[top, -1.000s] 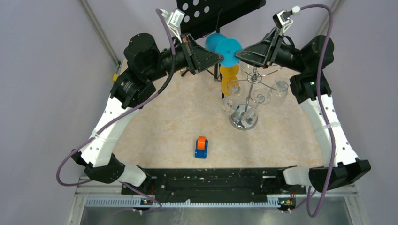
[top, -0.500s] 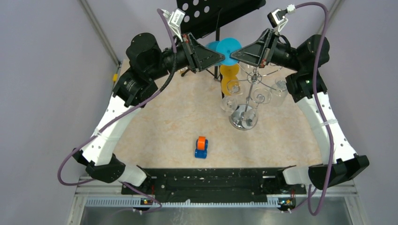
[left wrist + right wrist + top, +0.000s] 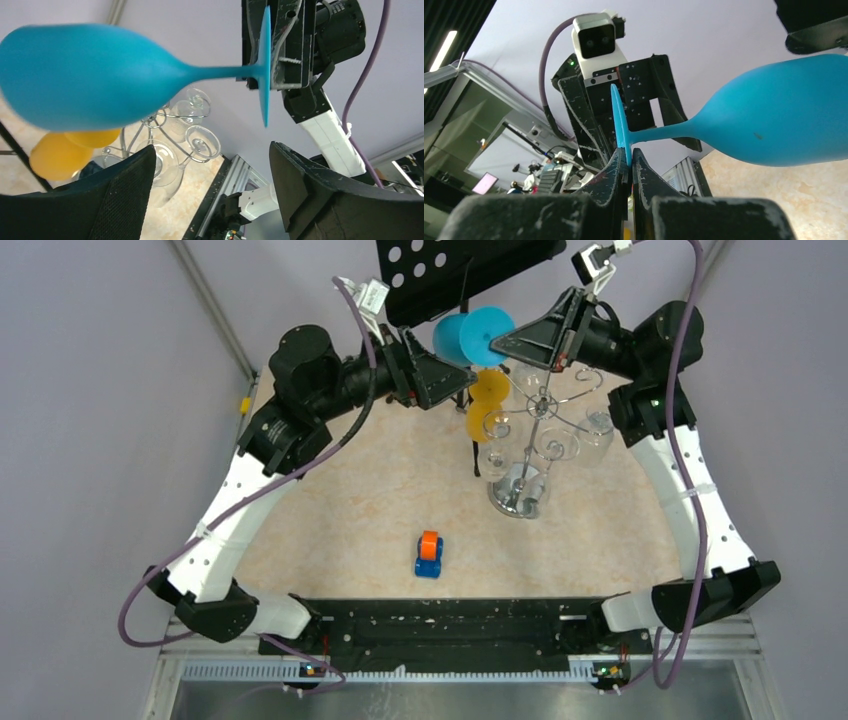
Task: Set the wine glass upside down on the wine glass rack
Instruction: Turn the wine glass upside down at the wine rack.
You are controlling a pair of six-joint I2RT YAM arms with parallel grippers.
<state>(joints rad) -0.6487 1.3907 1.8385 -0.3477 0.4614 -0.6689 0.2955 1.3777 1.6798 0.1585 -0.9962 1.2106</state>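
The blue wine glass [image 3: 462,337] is tilted upside down in the air, bowl to the left, above the back of the table. My right gripper [image 3: 497,339] is shut on the rim of its round foot [image 3: 620,122]. My left gripper [image 3: 452,378] is open and hangs just below and left of the bowl [image 3: 85,75], apart from it, with nothing between its fingers [image 3: 120,200]. The chrome wine glass rack [image 3: 536,436] stands below and to the right on its round base [image 3: 518,498]. An orange glass [image 3: 487,400] and clear glasses hang from it.
A black music stand [image 3: 450,270] rises at the back, right behind the blue glass. Clear glasses [image 3: 598,428] hang round the rack's right and near sides. A small blue and orange toy car [image 3: 429,554] sits on the table nearer the arm bases.
My right gripper shut on the glass's foot, then my left gripper opened and let go, drawing back down and left. The right arm has raised the glass a little.
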